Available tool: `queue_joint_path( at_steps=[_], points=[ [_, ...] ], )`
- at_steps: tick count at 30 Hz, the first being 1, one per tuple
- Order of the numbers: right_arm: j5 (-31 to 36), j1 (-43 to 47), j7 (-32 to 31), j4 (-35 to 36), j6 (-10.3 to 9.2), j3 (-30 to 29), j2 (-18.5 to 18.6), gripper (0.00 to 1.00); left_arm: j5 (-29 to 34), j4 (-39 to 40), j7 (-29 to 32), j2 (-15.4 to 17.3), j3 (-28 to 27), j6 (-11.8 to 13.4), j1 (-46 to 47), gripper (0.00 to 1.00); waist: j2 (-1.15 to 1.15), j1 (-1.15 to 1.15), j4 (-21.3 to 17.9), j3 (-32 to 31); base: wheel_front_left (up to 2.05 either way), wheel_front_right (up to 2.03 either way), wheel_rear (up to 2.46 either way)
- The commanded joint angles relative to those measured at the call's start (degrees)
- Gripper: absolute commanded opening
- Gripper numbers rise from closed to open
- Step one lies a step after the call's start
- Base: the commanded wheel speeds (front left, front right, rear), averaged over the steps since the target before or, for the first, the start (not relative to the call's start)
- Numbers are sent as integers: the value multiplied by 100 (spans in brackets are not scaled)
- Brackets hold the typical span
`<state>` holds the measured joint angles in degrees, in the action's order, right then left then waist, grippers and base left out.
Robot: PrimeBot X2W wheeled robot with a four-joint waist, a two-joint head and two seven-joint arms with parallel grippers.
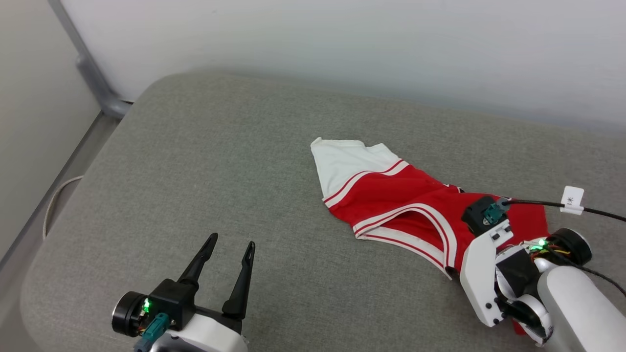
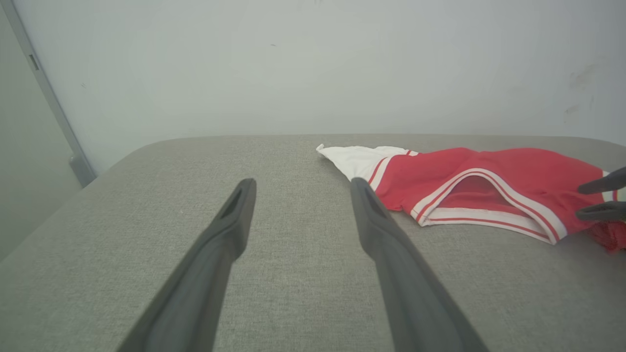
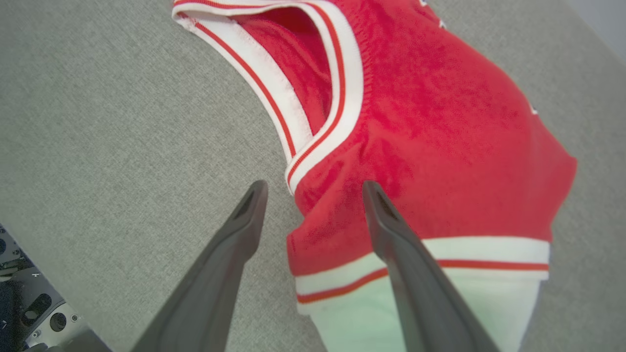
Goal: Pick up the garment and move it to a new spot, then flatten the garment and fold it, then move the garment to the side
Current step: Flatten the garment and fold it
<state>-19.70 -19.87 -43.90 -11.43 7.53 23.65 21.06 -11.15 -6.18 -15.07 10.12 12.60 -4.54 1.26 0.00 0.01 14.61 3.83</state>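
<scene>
Hovering at the near left, the left gripper [image 1: 232, 240] is holding its jaws wide above bare grey surface [image 1: 195, 161]. At the near right, the right gripper [image 3: 314, 188], jaws also wide, is straddling the garment's [image 1: 391, 195] red edge. The garment is lying crumpled right of centre, white sleeve [image 1: 337, 161] pointing farthest away.

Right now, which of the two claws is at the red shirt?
The right gripper: open, it straddles the garment's edge by the neckline. The left gripper hangs open over the grey cushion, apart from the cloth.
</scene>
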Motion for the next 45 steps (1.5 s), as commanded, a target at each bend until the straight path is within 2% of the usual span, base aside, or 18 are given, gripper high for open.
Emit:
queue_joint_path(
  at_steps=[1,7,15,16,17,18,26,32,37,38,39,45],
  points=[
    [-8,-94,-25,-9,-8,16,27,100,25,-11,-15,-22,-15,-17,72,100,0,-1,152,136,0,0,0],
    [-248,-377,-654,-419,-7,363,308,100,115,-84,-15,-154,-90,-133,196,100,0,-1,448,360,0,0,0],
    [-475,-189,-504,-982,-4,594,205,100,214,-138,-15,-280,-150,-220,293,100,0,-1,631,545,0,0,0],
    [-512,-134,-487,-1040,-2,665,174,45,229,-149,-15,-290,-155,-229,301,100,0,-1,636,548,0,0,0],
    [-560,-80,-455,-1070,4,755,149,4,246,-163,-15,-299,-158,-239,310,100,0,-1,638,544,0,0,0],
    [-627,-44,-404,-1073,8,834,137,0,254,-182,-15,-310,-163,-238,318,100,0,-1,633,534,0,0,0],
    [-1073,-3,8,-694,3,1183,282,0,307,-316,-15,-301,-237,-273,175,100,0,-1,420,190,0,0,0],
    [-1389,373,-93,-139,-6,1579,348,0,345,-299,-15,-310,-281,-277,3,100,0,-1,245,-100,0,0,0],
    [-1412,741,-74,-123,-6,1774,363,0,359,-299,-15,-329,-277,-286,-84,100,0,-1,167,-156,0,0,0],
    [-1368,777,-13,-155,-6,1765,354,7,360,-316,-15,-322,-274,-287,-89,100,0,-1,153,-162,0,0,0],
    [-1323,778,43,-181,-6,1747,336,100,355,-327,-15,-311,-280,-287,-90,100,0,-1,137,-168,0,0,0],
    [-1502,501,31,122,-8,1447,349,100,354,-343,-15,-285,-356,-291,-141,100,0,-1,-3,-246,0,0,0]
  ],
)
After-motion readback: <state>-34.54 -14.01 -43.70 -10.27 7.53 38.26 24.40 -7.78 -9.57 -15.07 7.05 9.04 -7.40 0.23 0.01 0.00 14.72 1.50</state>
